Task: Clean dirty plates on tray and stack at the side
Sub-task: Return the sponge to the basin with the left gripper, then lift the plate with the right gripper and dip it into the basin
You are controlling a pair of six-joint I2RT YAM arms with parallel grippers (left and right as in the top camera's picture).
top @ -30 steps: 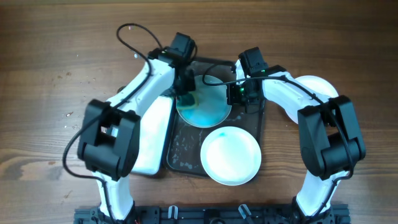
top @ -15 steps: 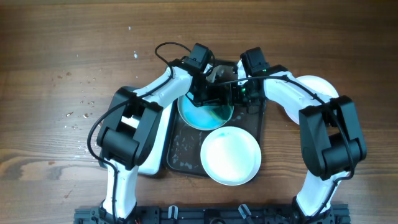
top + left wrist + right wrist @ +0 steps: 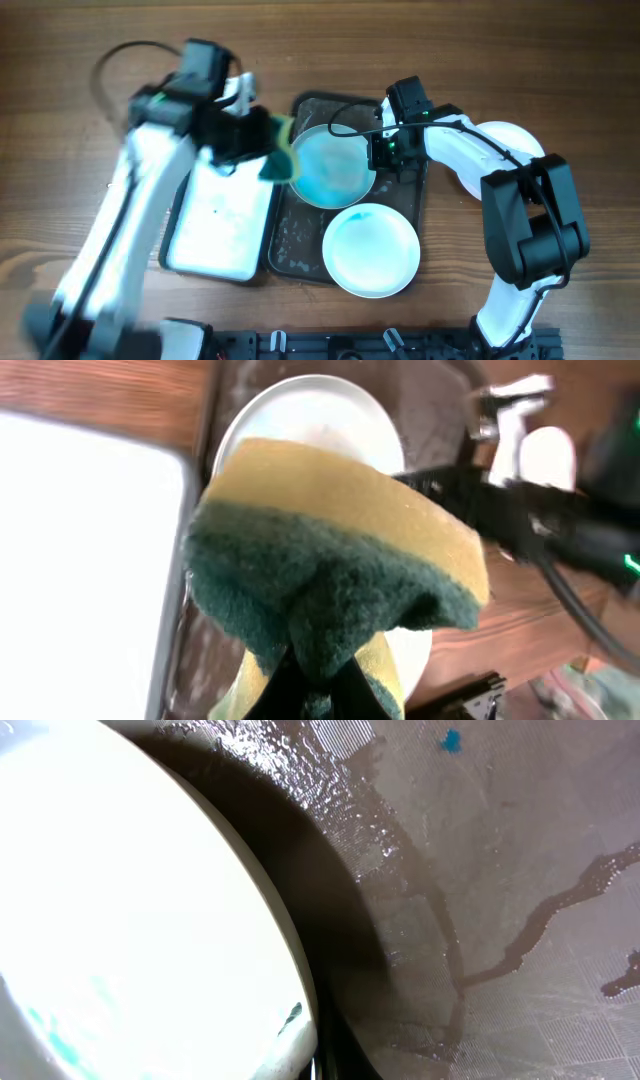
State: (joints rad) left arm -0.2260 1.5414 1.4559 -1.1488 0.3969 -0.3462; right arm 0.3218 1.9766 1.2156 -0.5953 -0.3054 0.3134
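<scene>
The smeared plate (image 3: 330,170) is blue-teal all over and sits tilted at the back of the dark tray (image 3: 295,245). My right gripper (image 3: 385,150) is shut on its right rim; the right wrist view shows the plate (image 3: 130,920) raised over the wet tray (image 3: 500,870), with the jaws (image 3: 320,1065) at its edge. My left gripper (image 3: 250,140) is shut on a yellow and green sponge (image 3: 278,148), held left of the plate. In the left wrist view the sponge (image 3: 330,560) fills the frame above the jaws (image 3: 320,690). A faintly blue second plate (image 3: 370,250) lies at the tray's front. A third plate (image 3: 515,140) lies on the table under my right arm.
A white tray (image 3: 215,225) lies left of the dark tray, under my left arm; it shows in the left wrist view (image 3: 80,560). The dark tray holds streaks of water. Crumbs dot the wooden table at the far left.
My left arm has swung left off the smeared plate with the sponge, from over the plate to the white tray's edge. The right arm and plates have not moved.
</scene>
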